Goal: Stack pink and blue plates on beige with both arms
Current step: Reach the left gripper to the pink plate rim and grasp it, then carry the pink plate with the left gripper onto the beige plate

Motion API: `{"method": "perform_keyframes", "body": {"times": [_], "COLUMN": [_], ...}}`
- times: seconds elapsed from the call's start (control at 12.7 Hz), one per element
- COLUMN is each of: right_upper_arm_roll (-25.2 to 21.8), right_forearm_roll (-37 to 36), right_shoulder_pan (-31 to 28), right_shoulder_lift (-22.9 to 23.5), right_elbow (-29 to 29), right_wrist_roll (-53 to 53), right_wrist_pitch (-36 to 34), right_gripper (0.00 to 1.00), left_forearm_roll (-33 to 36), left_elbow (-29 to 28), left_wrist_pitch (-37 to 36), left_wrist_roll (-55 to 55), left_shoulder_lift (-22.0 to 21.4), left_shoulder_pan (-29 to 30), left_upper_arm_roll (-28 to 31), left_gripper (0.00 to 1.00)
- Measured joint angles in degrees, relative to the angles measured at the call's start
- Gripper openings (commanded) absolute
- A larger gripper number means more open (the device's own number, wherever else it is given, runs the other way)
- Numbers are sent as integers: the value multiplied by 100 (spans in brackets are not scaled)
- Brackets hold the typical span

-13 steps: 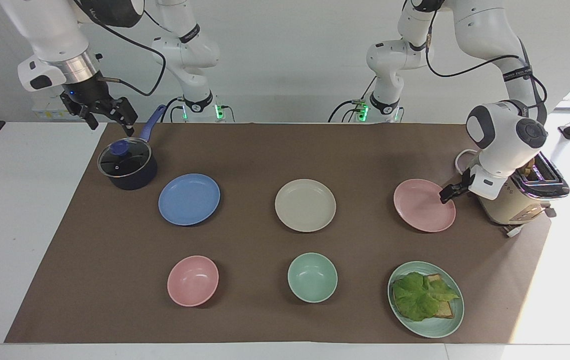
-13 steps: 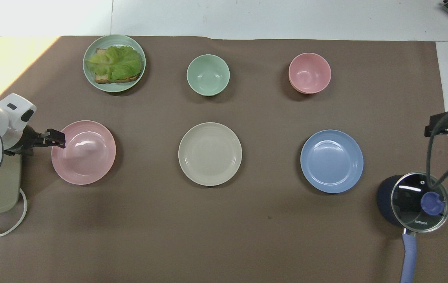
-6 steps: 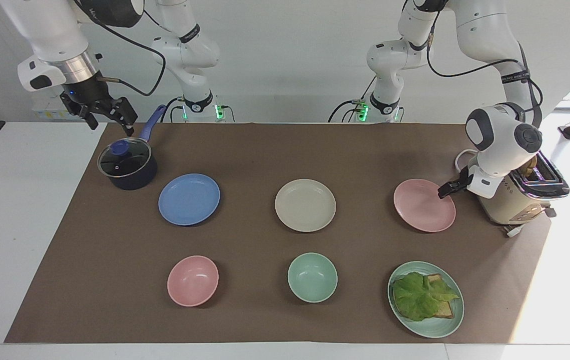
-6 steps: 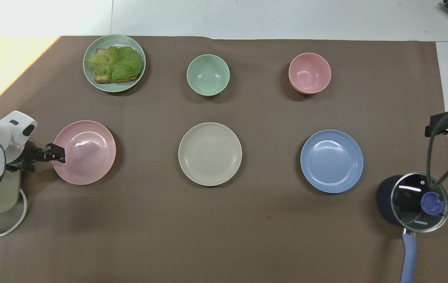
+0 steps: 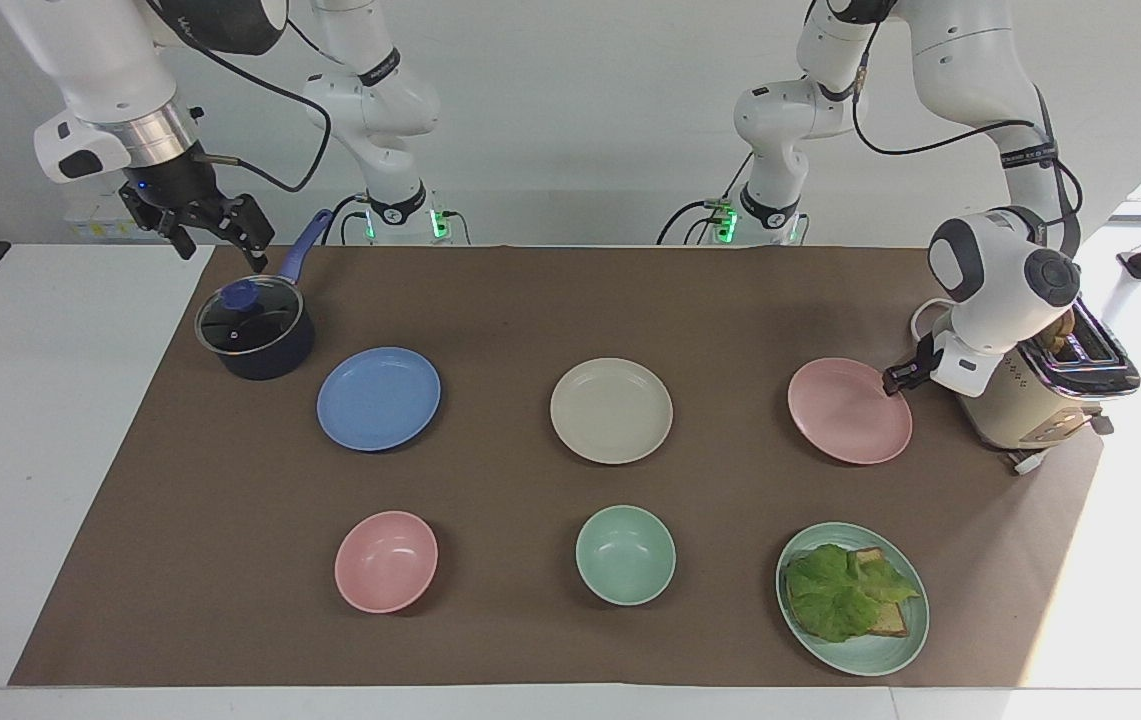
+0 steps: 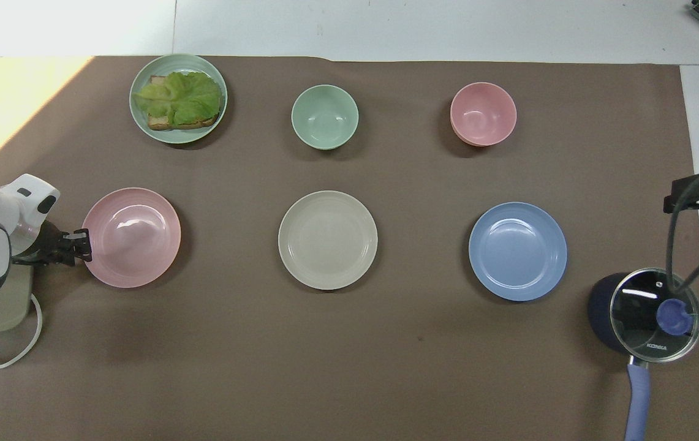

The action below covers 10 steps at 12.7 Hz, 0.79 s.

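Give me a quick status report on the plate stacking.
Left gripper at pink plate rim, plate flat on mat. Right gripper open, waiting above pot. Blue plate and beige plate untouched; nothing between them.

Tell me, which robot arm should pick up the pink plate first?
Probably the left one. The left gripper is already at the rim of the pink plate, beside the toaster. The right gripper waits up over the pot.

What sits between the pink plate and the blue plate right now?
Only the beige plate, midway between the pink plate and the blue plate; otherwise bare mat, clearest in the overhead view.
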Motion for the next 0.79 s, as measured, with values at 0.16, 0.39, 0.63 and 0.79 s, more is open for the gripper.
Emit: {"method": "perform_keyframes", "body": {"times": [0.16, 0.39, 0.63, 0.79], "right_upper_arm_roll": [0, 0, 0, 0], "right_forearm_roll": [0, 0, 0, 0], "right_shoulder_pan": [0, 0, 0, 0], "right_shoulder_lift": [0, 0, 0, 0], "right_elbow": [0, 0, 0, 0], "right_wrist_roll": [0, 0, 0, 0], "right_wrist_pitch": [0, 0, 0, 0], "right_gripper": [100, 100, 100, 100], "left_forearm_roll": [-19, -22, -283, -580], "left_elbow": [24, 227, 978, 1505], "left_wrist_pitch": [-55, -818, -2076, -2650], "left_wrist_roll": [0, 1, 1, -263], "left_shoulder_lift": [-12, -152, -259, -309], "left_shoulder_pan": [-1, -2, -14, -152], "left_upper_arm_roll": [-14, -44, -81, -161], "left_gripper": [0, 0, 0, 0]}}
